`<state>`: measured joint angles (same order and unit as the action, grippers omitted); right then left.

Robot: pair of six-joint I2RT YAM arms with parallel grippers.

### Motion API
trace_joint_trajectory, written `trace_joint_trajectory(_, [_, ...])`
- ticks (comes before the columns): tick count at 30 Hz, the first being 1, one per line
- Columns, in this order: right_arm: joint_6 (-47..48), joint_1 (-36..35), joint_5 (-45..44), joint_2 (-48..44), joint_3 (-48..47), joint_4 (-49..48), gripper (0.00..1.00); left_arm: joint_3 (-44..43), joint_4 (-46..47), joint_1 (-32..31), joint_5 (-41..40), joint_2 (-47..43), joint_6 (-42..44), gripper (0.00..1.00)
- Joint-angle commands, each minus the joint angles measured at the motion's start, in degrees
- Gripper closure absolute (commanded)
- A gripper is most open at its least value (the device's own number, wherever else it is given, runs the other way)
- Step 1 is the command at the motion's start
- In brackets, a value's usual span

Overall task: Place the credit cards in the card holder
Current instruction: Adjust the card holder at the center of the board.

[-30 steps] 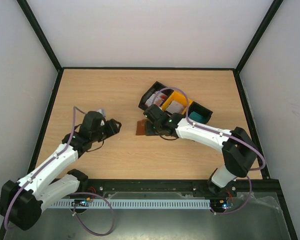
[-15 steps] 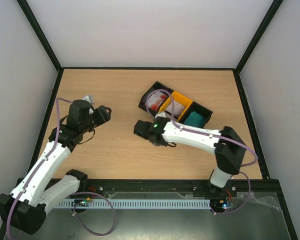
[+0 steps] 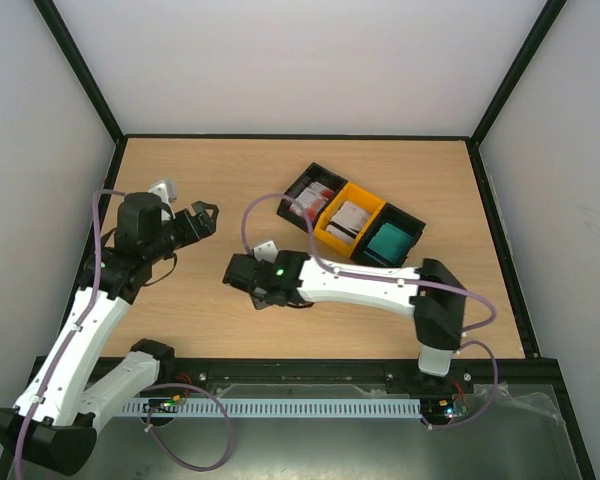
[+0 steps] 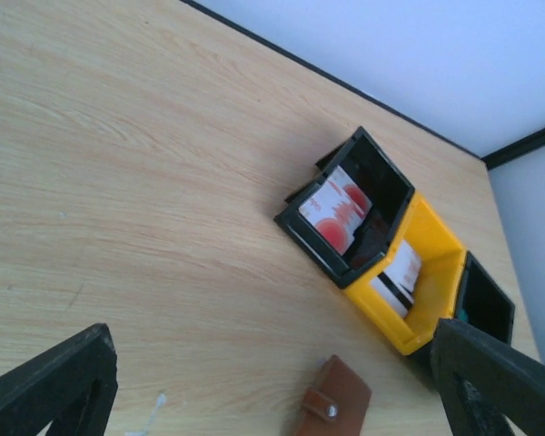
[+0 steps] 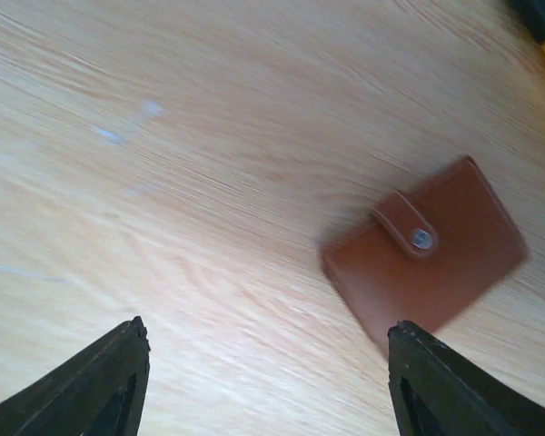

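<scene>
Wood table [image 3: 400,170]: credit cards [image 4: 341,209] sit in bin tray [image 4: 433,254], card holder [image 5: 427,250] lies closed, frame right. Left gripper [image 4: 271,331] and right gripper [image 5: 268,327] spread wide, empty. Nothing loaded yet.

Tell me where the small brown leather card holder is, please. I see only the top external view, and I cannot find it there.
Observer: The right wrist view shows the small brown leather card holder lying flat on the wooden table.
Operator: Is it open or closed?
Observer: Closed; its tab is fastened with a round metal snap.
Operator: Does the right gripper hold it?
Observer: No. The right gripper is open; its fingers stand wide apart and grip nothing.
</scene>
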<state>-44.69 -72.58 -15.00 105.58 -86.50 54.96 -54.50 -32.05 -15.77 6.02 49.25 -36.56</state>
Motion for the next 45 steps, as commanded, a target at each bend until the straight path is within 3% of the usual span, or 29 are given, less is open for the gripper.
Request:
trace_joint_trajectory(1, [-0.3, 2.4, 8.2, -7.8, 4.3, -12.9, 0.3, -1.2, 0.5, 0.7, 2.4, -2.5, 3.4, 0.01])
trace_joint_trajectory(8, [-2.0, 14.5, 9.4, -14.7, 20.7, -22.2, 0.33, 1.1, 5.1, 3.2, 7.7, -3.8, 2.9, 0.01])
trace_joint_trajectory(13, [-2.1, 23.1, 13.1, -12.3, 25.6, -29.5, 0.43, 3.2, 8.2, 4.5, 14.4, -3.4, 4.3, 0.01])
trace_joint_trajectory(22, [2.9, 25.1, 8.9, 0.2, 18.3, -27.8, 0.42, 13.7, 15.0, 2.4, 22.8, -2.9, -2.5, 0.01])
trace_joint_trajectory(29, [4.5, 25.1, 5.4, 2.1, 19.6, -24.3, 0.38, 18.5, 18.2, -6.7, 17.6, -1.7, -4.7, 0.01])
trace_joint_trajectory(36, [2.2, 25.0, 3.7, -3.6, 26.7, -20.4, 0.41, 20.3, 19.0, -14.1, 13.3, 0.4, -5.7, 0.01])
trace_joint_trajectory(45, [3.3, 23.3, 16.5, -16.1, 38.9, -23.1, 0.46, 25.0, 19.5, -18.9, 10.8, 1.0, -10.3, 0.06])
